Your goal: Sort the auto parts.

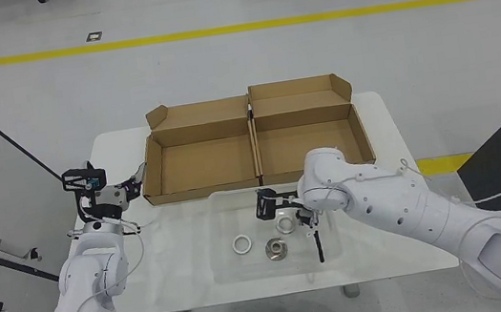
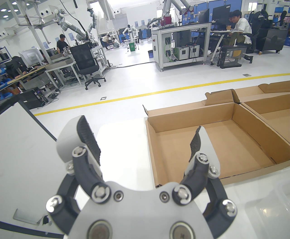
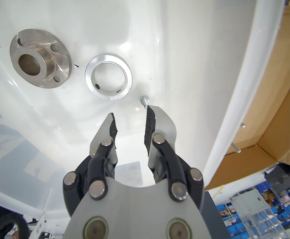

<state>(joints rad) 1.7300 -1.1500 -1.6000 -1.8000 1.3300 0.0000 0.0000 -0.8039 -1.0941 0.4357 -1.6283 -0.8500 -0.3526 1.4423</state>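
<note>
Silver little bolt lies in the white plastic tray, head end nearest the plain aluminium ring, shank running back to one tip of the right gripper, whose fingers are narrow and holding nothing. A steel flanged hub sits beside the ring. Top view adds a white ring and a thin black rod. The left gripper, fingers wide, hovers by the open cardboard box on the worktop.

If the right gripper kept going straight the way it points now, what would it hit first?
The right gripper would probably meet the white tray floor first, just short of the metal ring; the small bolt beside one fingertip might get clipped. Depth is unclear.
</note>
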